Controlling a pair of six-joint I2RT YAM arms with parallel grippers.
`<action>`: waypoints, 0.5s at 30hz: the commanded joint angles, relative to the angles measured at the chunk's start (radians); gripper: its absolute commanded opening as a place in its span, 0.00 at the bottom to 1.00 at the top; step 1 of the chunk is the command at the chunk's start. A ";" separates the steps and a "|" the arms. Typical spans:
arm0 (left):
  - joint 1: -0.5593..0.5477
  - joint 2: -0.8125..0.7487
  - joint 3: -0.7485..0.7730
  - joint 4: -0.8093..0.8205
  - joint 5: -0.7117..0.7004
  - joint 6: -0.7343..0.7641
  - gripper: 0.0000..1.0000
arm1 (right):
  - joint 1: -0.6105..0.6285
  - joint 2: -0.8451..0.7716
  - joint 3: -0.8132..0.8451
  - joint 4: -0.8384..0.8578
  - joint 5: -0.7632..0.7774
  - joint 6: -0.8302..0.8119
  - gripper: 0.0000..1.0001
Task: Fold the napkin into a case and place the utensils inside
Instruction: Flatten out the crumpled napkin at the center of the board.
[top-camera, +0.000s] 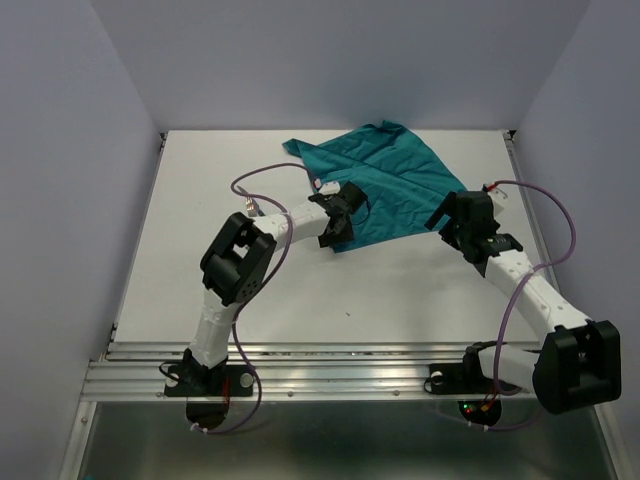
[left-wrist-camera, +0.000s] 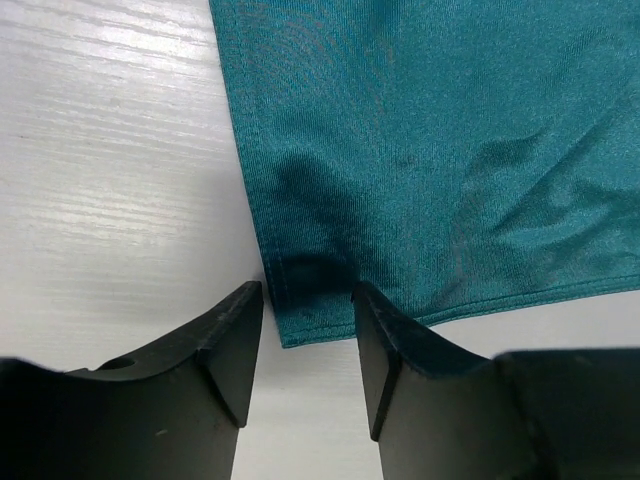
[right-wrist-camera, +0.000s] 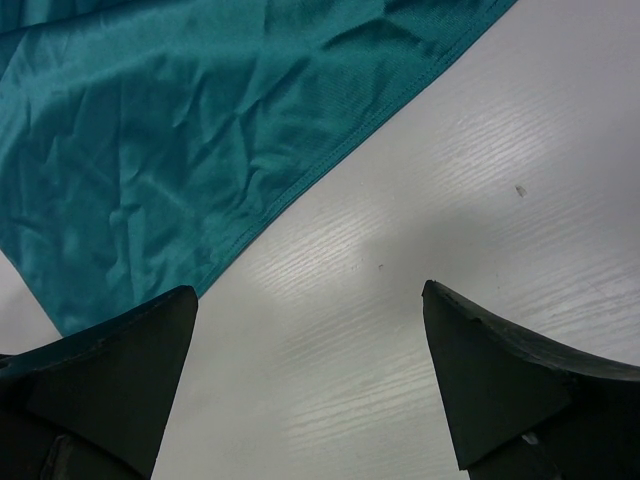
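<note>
The teal-green napkin (top-camera: 395, 180) lies spread flat and slightly wrinkled on the white table, toward the back. My left gripper (top-camera: 336, 236) is open and low at the napkin's near-left corner. In the left wrist view that corner of the napkin (left-wrist-camera: 430, 150) lies just between the fingertips of the left gripper (left-wrist-camera: 307, 295), which is not closed on it. My right gripper (top-camera: 447, 222) is wide open at the napkin's near-right corner. In the right wrist view the right gripper (right-wrist-camera: 310, 295) is over bare table, with the napkin (right-wrist-camera: 170, 130) edge beside its left finger. The utensils are partly hidden behind my left arm.
The white table (top-camera: 300, 290) has grey walls at the back and sides. A metal rail (top-camera: 330, 365) with the arm bases runs along the near edge. Purple cables loop off both arms.
</note>
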 joint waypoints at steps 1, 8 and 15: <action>-0.019 0.027 0.016 -0.081 -0.046 -0.029 0.51 | -0.003 -0.004 -0.006 0.033 -0.002 0.009 1.00; -0.030 0.058 0.042 -0.102 -0.066 -0.021 0.38 | -0.003 0.000 -0.009 0.035 -0.004 0.010 1.00; -0.028 0.050 0.045 -0.105 -0.093 0.013 0.00 | -0.003 -0.001 -0.014 0.035 0.000 0.009 1.00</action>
